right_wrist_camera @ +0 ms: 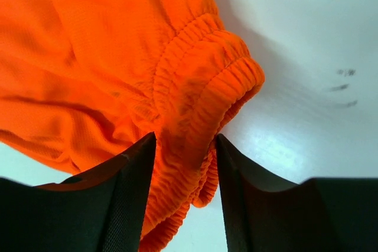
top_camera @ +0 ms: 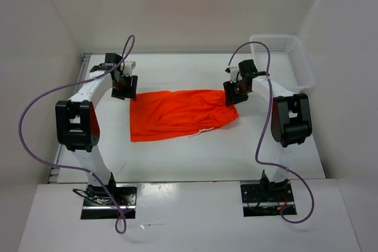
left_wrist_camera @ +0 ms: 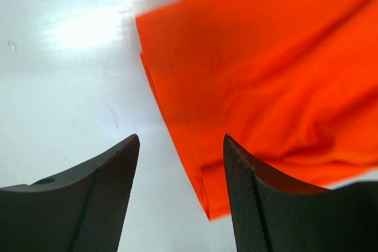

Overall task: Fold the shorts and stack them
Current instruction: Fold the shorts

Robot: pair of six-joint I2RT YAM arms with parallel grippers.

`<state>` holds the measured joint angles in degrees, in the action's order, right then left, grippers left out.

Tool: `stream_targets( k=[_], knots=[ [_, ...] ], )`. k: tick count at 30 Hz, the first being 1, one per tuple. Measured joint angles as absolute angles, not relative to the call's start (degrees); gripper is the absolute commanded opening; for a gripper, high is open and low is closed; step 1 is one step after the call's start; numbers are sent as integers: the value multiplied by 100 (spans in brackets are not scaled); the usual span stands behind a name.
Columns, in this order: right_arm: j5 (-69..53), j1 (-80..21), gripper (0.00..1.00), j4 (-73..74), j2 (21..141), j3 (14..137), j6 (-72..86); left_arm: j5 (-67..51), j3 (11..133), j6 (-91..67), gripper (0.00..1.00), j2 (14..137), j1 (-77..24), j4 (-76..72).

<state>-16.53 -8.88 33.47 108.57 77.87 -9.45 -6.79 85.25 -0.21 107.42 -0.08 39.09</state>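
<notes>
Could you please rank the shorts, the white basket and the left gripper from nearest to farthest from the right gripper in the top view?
1. The shorts, directly at the right gripper, spreading left.
2. The white basket, at the far right.
3. The left gripper, beyond the shorts' left end.

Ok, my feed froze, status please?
Left claw open, beside corner of shorts. Right claw open, straddling waistband. Shorts spread on table. Nothing in the way.

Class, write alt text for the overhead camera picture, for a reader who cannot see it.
Bright orange shorts lie flat in the middle of a white table. The left gripper is at their far-left corner, the right gripper at the waistband end, and a white mesh basket sits at the table's far-right corner.
</notes>
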Motion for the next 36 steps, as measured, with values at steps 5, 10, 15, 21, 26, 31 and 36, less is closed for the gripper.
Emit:
stream_targets(
  k=[5,10,15,21,26,31,36],
  knots=[
    [-1673,-867,62,3387,10396,7308,-991,-926,7706,-19,63,9723,-128,4128],
    [-1638,-858,64,3400,10353,7065,-987,-1094,7022,-21,63,9863,-266,4265],
    [-1568,-816,67,3391,10357,7048,-963,-1131,6973,-21,60,10055,-287,4244],
    [-1538,-794,70,3369,10366,6949,-941,-1149,6971,-27,43,10245,-395,4191],
    [-1503,-792,76,3336,10510,6919,-967,-1299,6960,-25,26,10453,-410,4204],
    [-1553,-788,71,3299,10634,6901,-967,-1345,6960,-25,15,10536,-410,4296],
    [-1686,-786,67,3288,10643,6893,-945,-1332,6960,-23,17,10536,-410,4381]
  ],
)
